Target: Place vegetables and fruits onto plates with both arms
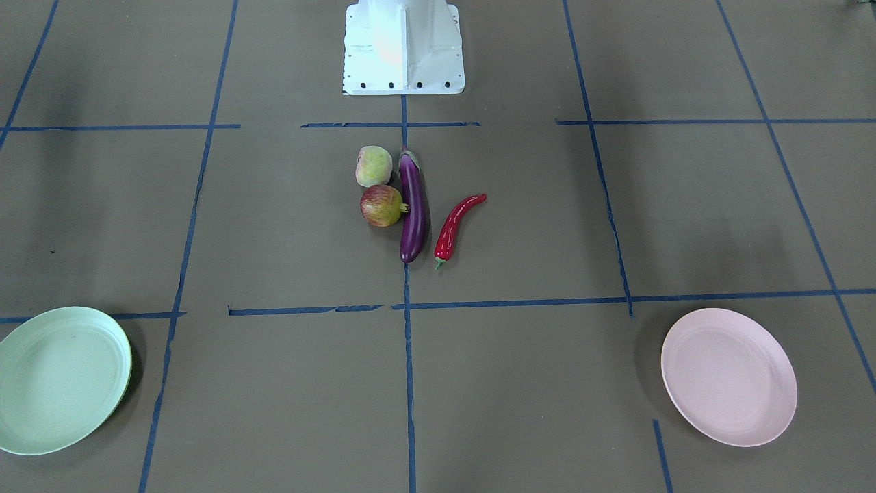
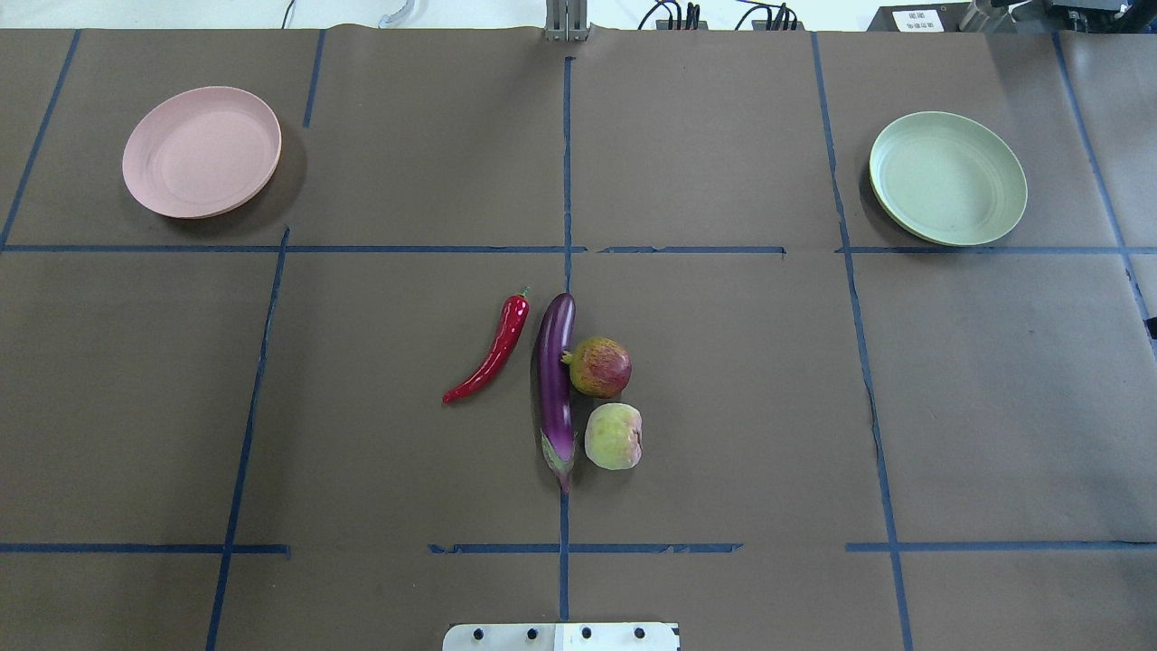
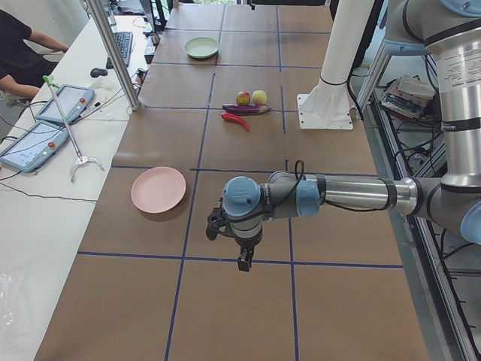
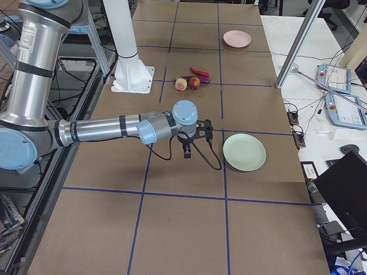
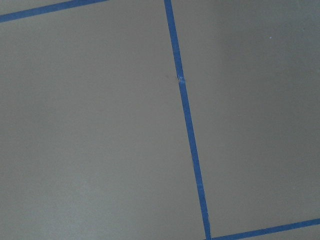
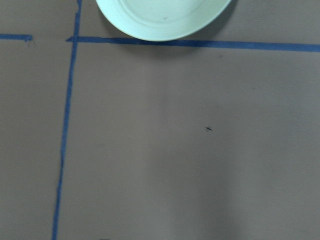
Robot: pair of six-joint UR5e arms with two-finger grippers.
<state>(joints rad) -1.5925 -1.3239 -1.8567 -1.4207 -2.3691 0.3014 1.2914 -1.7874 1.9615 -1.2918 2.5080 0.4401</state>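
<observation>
**Fruits and vegetables in the table centre, both arms out at the sides**

The table [image 2: 380, 407] is covered with brown paper, and blue tape lines [image 2: 567, 181] divide it into fields. The left arm [image 3: 346, 194] reaches out low over the paper on its own side. The left gripper [image 3: 244, 263] hangs downward over a tape line, near the pink plate [image 2: 202, 151]. The right arm [image 4: 103, 130] reaches out in the same way, and the right gripper [image 4: 187, 153] points down just beside the mint green plate [image 2: 947, 178]. Both grippers appear only in the side views, so I cannot tell if their jaws are apart or together.

The two plates sit at the far corners, pink on the robot's left and green on its right. The white base block [image 1: 404, 48] stands at the robot's edge.

The four task items lie in the centre, well apart from both plates. The purple eggplant [image 2: 555, 380] lies along the middle tape line with its pale cap toward the robot. The red chili pepper [image 2: 493, 353] lies near it on the left side, not touching, with its green stem pointing away from the robot. On the eggplant's right, the pomegranate [image 2: 600, 367] touches it with its crown. The pale peach-like fruit [image 2: 614, 437] is just beside the cap end.
</observation>
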